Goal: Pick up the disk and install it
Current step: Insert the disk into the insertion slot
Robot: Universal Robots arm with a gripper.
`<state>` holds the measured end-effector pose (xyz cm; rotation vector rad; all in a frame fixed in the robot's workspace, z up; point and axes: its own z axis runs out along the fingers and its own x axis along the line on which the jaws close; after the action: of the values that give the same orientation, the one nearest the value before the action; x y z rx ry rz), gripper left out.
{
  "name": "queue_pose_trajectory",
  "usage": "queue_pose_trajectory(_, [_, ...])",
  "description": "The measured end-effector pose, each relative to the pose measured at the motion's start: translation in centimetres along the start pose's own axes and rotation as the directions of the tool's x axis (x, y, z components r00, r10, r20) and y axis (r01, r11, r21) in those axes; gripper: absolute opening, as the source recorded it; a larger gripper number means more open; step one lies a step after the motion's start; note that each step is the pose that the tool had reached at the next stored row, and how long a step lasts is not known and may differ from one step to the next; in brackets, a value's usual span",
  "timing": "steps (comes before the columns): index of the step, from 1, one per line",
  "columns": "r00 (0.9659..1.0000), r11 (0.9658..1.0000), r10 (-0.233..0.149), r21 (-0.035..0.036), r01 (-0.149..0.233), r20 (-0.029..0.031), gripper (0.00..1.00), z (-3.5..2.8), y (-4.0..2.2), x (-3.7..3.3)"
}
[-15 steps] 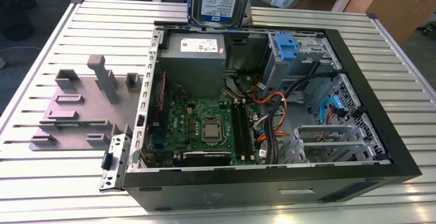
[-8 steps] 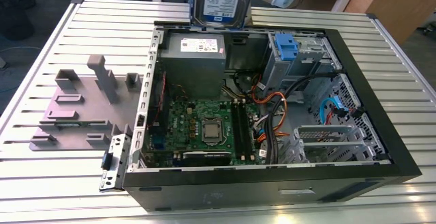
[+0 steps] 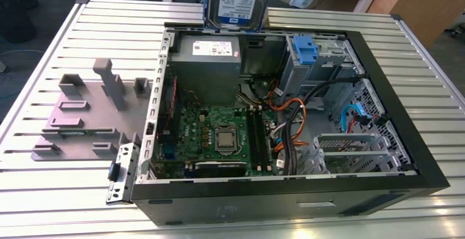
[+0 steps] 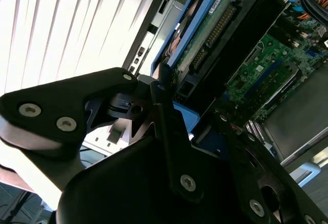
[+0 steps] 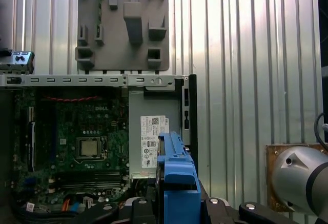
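Note:
The disk [image 3: 238,2] hangs upright above the far edge of the open computer case [image 3: 407,141], its white-and-blue label facing the exterior camera. In the first wrist view its blue carrier rail [image 5: 177,183] stands between the dark fingers of my gripper [image 5: 177,211], which is shut on it. In the second wrist view the disk's green circuit-board underside [image 4: 205,34] and blue rail run away from the gripper [image 4: 166,106], with the case interior beyond. Below the disk lies the grey power-supply box [image 3: 207,59].
Inside the case are the green motherboard [image 3: 218,135], cable bundles [image 3: 291,114] and a drive bay with a blue latch [image 3: 306,50] at the far right. A grey plastic stand [image 3: 87,114] sits on the slatted metal table [image 3: 43,195], on the exterior view's left.

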<state>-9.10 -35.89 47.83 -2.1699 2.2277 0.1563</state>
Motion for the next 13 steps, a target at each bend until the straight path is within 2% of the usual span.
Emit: queue_pose_trajectory(13, [1.0000,1.0000,0.000,0.0000,0.000,0.0000,0.37,-0.02,-0.25,0.14])
